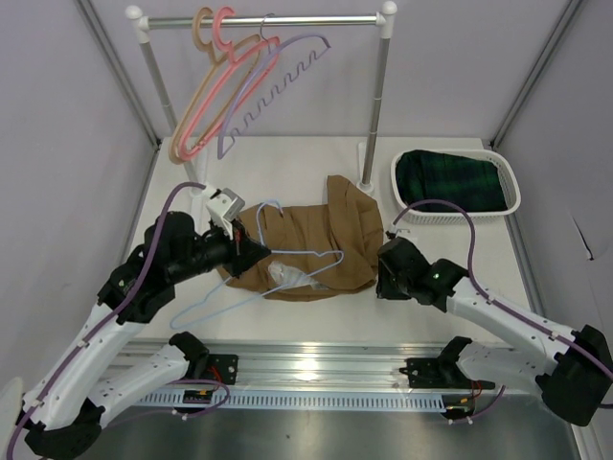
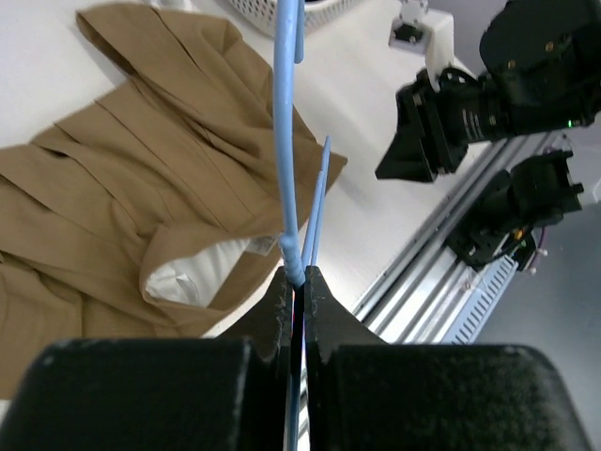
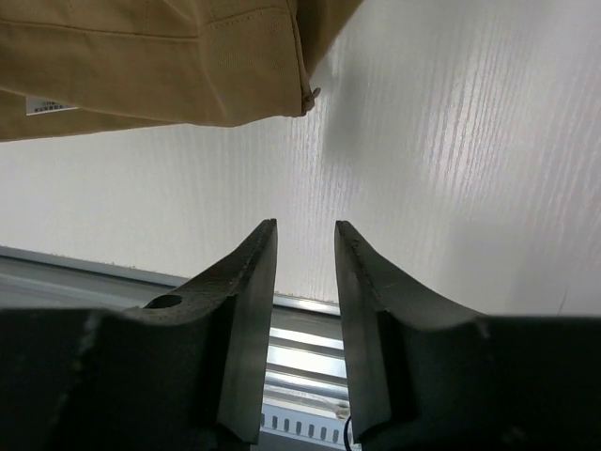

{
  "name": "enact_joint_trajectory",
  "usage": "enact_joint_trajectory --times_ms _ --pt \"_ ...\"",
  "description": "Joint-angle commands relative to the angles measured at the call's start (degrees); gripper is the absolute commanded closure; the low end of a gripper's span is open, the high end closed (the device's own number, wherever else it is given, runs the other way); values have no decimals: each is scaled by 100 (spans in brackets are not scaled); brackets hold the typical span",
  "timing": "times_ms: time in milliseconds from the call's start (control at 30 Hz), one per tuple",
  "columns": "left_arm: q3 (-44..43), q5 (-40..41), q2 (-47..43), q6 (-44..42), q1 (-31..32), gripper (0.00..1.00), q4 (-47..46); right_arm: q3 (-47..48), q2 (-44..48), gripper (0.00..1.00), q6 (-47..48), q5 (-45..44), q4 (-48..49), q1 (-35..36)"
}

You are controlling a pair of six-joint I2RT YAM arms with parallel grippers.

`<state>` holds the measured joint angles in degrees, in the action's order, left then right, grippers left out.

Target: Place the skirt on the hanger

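**Fig. Top, L-wrist and R-wrist views.**

Skirt (image 1: 330,235): tan-brown, lies crumpled on the white table (image 1: 287,168), centre, betw. the two arms; one end reaches up toward the foot of the rack post (image 1: 378,96). Whitish lining (image 1: 287,278) shows at its near edge, also seen in L-wrist view beside the tool.

Hanger (image 1: 305,253): thin, pale lavender-blue, held up above the skirt by the left tool. Its hook is over the cloth's upper-left part, one arm runs right over the cloth, and the long lower bar slants down-left over bare table.

Left tool (image 1: 257,251): at the skirt's left edge. L-wrist view shows the left tool (image 2: 296,277) clamped tight on the hanger (image 2: 285,141), the blue wire rising straight out from betw. the fingers, w/ the skirt (image 2: 141,178) spread to the left below.

Right tool (image 1: 383,284): just beside the skirt's right edge, low over the table. R-wrist view shows the right tool (image 3: 303,230) w/ fingers parted by a narrow gap and nothing betw. them. Bare table lies beneath, and the skirt (image 3: 141,56) hem is ahead, apart from the tips; a small white label (image 3: 47,106) is on the cloth.

Background: rack rail (image 1: 287,20) carries a tan hanger (image 1: 192,115), a pink hanger (image 1: 230,91) and a scalloped lavender hanger (image 1: 273,91). White basket (image 1: 512,192), far right, holds dark green plaid cloth (image 1: 450,180).
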<state>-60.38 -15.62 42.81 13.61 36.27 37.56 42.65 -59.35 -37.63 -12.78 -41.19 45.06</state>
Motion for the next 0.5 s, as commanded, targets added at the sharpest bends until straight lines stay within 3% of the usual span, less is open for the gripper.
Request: enact_joint_trajectory --times_ms 0,133,367,467 --pt "70 -328 52 98 64 100 251 59 -155 62 -43 -86 515 29" --pt "175 -442 114 99 117 100 304 103 -463 65 124 117 744 56" --pt "378 -609 219 177 196 100 243 50 -840 81 150 258 1174 99" --pt "369 -592 289 160 266 100 252 67 -1034 80 203 319 1402 100"
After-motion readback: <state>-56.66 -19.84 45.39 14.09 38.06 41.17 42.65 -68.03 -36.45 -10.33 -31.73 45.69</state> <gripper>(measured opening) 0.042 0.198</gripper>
